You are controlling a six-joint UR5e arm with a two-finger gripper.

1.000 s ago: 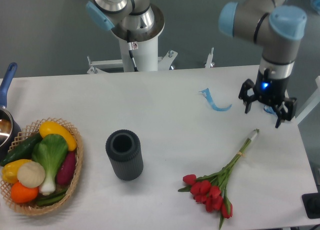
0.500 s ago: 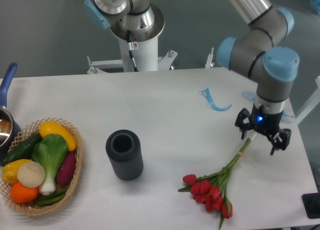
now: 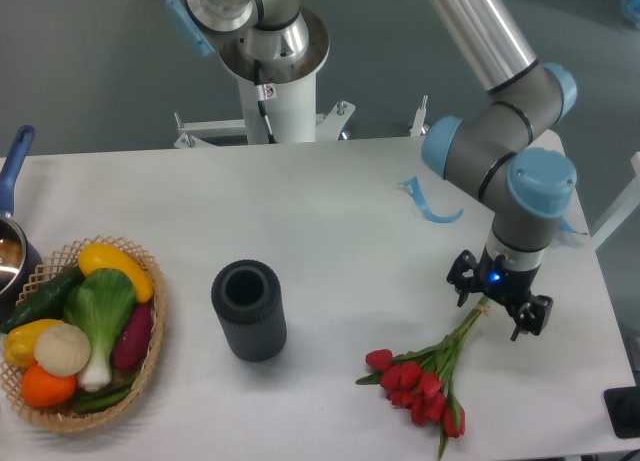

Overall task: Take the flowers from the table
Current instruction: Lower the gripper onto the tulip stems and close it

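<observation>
Tool (image 3: 497, 306) had dropped from bench's far right edge, w/ fingers spread, straddling upper stems of the flowers (image 3: 428, 375), not yet closed. Flowers lay flat on bench (image 3: 330, 231), front right. Grasp looked imminent.

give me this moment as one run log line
phase: reaching | pincer: open, straddling the stems | flowers: lying on table, not lifted | nearby: dark cylinder, vegetable basket

the gripper (image 3: 497, 307) covers the stem ends of the flowers (image 3: 425, 376), so contact cannot be told, and the left edge cuts off a blue-handled pot (image 3: 12, 236).
</observation>
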